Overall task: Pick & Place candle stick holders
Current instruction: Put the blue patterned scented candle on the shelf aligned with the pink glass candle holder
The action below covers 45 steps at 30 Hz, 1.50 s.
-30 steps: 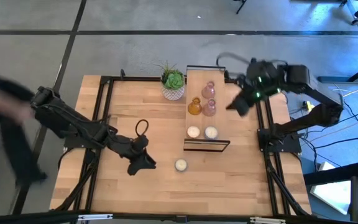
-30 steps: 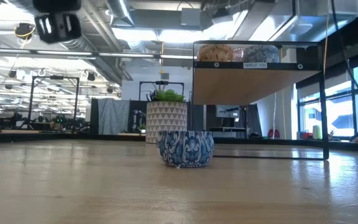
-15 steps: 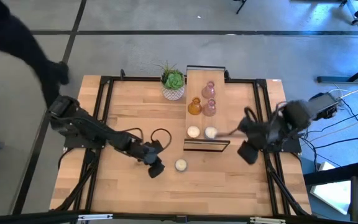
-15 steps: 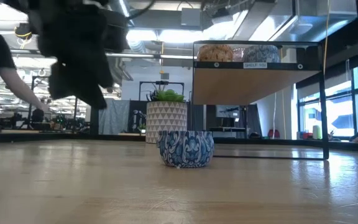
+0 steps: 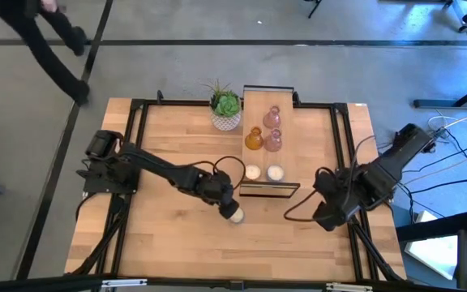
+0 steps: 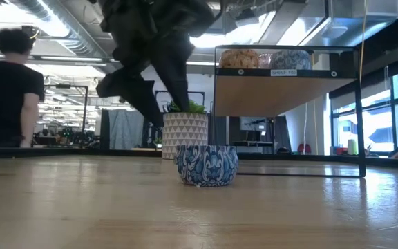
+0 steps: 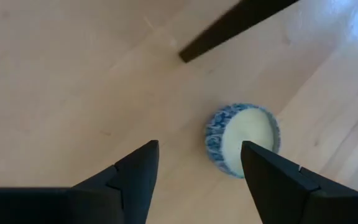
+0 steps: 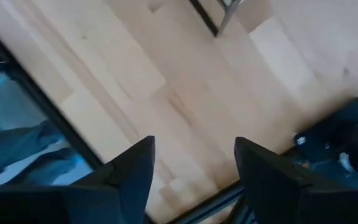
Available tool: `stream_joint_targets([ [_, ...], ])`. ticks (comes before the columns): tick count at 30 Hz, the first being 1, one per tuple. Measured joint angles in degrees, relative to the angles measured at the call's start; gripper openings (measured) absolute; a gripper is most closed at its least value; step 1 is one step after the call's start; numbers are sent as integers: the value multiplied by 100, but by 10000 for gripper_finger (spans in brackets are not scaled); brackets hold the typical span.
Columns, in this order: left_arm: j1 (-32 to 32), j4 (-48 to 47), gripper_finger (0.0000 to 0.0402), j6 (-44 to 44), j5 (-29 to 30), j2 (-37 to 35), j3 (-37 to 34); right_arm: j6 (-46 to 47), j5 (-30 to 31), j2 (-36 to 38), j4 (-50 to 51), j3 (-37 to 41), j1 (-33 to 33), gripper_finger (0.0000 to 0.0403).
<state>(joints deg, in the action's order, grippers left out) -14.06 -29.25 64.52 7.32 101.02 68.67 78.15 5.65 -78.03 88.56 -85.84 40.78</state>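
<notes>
From above, the three holders stand together on the shelf top [image 5: 267,154]: a pink holder [image 5: 272,116] at the back, the amber holder [image 5: 254,139] and a second pink holder [image 5: 273,140] side by side in front of it. Two white candles [image 5: 263,172] sit nearer the shelf's front edge, and a plant [image 5: 226,108] stands just left of the shelf. The left gripper [image 5: 228,206] hovers over a blue-patterned cup [image 5: 235,215] on the table [image 5: 169,243] just in front of the shelf; the right gripper [image 5: 328,215] hangs near the table's right edge, well apart from everything. In the low view the cup [image 6: 206,164] rests on the wood with the plant pot [image 6: 185,135] behind it and the left arm dark above. The left wrist view shows that gripper's fingers [image 7: 135,180] about half open, holding nothing, with the cup [image 7: 242,139] ahead near one finger. The right wrist view shows its fingers [image 8: 135,171] also parted and empty above bare wood. As I judge it, the holders already look placed; the cup seems the next target, not yet grasped.
</notes>
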Motion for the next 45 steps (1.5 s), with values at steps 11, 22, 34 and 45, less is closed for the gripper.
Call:
stream_joint_targets([
  [11, -663, 434, 244, 674, -1470, -210, 8, -51, 348, -1, -58, 291, 387, 225],
  [22, -2356, 2238, 242, 3944, 773, -222, 15, 30, 429, -1, -45, 291, 516, 225],
  [34, -1191, 393, 242, 3370, 430, 133, 6, 86, 1080, -1, -51, 291, 490, 225],
  [45, -339, 489, 242, 2421, 85, 507, 13, 155, 1130, 1, -126, 291, 388, 225],
])
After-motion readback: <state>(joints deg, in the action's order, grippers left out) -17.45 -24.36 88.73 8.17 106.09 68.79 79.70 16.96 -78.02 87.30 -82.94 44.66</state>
